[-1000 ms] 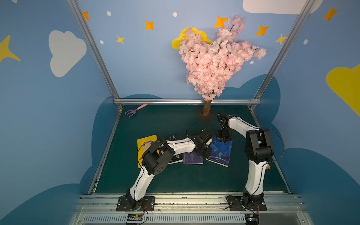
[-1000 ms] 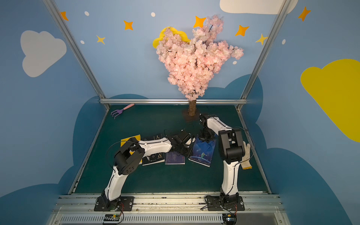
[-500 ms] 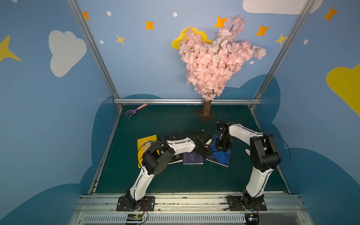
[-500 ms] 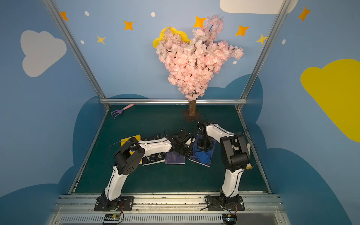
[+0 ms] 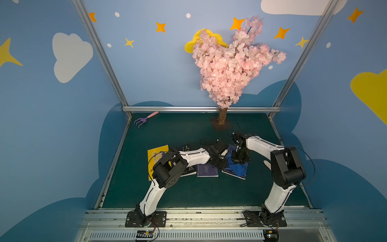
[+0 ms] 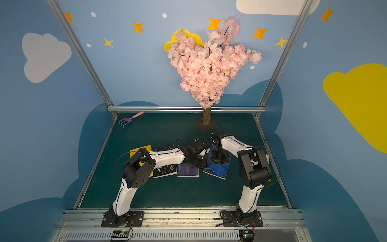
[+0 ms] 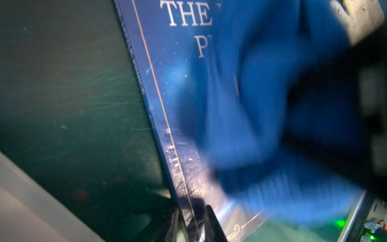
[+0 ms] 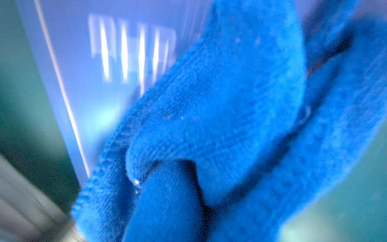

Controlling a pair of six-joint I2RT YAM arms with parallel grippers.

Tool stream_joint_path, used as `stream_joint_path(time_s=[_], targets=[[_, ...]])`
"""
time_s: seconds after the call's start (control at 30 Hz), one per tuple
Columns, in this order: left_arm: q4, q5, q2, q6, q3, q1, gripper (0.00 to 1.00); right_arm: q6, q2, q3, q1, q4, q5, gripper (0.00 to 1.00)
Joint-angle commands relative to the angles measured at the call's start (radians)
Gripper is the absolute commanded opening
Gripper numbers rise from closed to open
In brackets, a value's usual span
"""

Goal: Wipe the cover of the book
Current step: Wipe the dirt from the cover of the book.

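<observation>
Blue book (image 7: 178,62): flat on the bench (image 5: 188,194), nearer its right edge, about midway front to back. Blue cloth (image 5: 235,168) bunched on the cover, pinched in the clenched right gripper (image 5: 240,160). Left gripper (image 7: 191,227) clamps the book's spine-side edge. Purple book (image 5: 207,170) just beside, toward the left. Right wrist view blurred.

A bunched blue cloth (image 8: 219,125) fills most of the view, its knit weave sharp up close and its folds lapping over one another. Behind it lies a blue book (image 8: 88,62) with blurred white lettering and a thin pale border line, the green table (image 8: 18,104) beside it.
</observation>
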Motion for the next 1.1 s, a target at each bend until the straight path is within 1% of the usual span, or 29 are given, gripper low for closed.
stream_joint_path(time_s=[0.0,0.1,0.3,0.4,0.47,0.53,0.6,0.63,0.73,0.8,0.83,0.9,0.97,1.07], targets=[[-0.126,0.028,0.043,-0.005,-0.026,-0.008,0.25,0.039,-0.018,-0.093,-0.006,0.014,-0.011,0.0],[-0.122,0.032,0.052,-0.008,-0.024,-0.008,0.25,0.014,0.031,-0.024,-0.032,-0.012,0.02,0.0],[-0.128,0.022,0.048,-0.003,-0.025,-0.007,0.24,-0.031,0.231,0.258,-0.159,-0.098,0.016,0.0],[-0.129,0.021,0.053,-0.003,-0.025,-0.006,0.24,-0.033,0.283,0.343,-0.194,-0.119,0.018,0.0],[-0.129,0.025,0.058,-0.005,-0.022,-0.007,0.24,-0.033,0.286,0.346,-0.193,-0.119,0.028,0.0],[-0.129,0.031,0.06,-0.007,-0.021,-0.008,0.24,-0.03,0.261,0.3,-0.177,-0.112,0.03,0.0],[-0.126,0.032,0.058,-0.011,-0.02,-0.007,0.24,-0.015,0.21,0.205,-0.142,-0.085,0.027,0.0],[-0.122,0.059,0.055,-0.012,-0.021,-0.008,0.24,-0.003,0.169,0.137,-0.113,-0.063,0.023,0.0],[-0.121,0.065,0.056,-0.014,-0.021,-0.007,0.24,0.041,0.056,-0.048,-0.014,-0.005,0.011,0.0],[-0.125,0.063,0.058,-0.013,-0.018,-0.008,0.24,0.062,0.004,-0.126,0.019,0.022,0.002,0.0],[-0.125,0.064,0.057,-0.01,-0.018,-0.008,0.24,0.059,-0.012,-0.143,0.017,0.03,-0.001,0.0],[-0.126,0.059,0.055,-0.01,-0.018,-0.007,0.24,0.039,-0.011,-0.119,-0.003,0.018,0.035,0.0],[-0.127,0.053,0.055,-0.009,-0.02,-0.007,0.24,0.013,0.024,-0.032,-0.046,-0.022,0.061,0.0],[-0.128,0.053,0.057,-0.01,-0.019,-0.008,0.24,-0.014,0.099,0.119,-0.119,-0.051,0.044,0.0]])
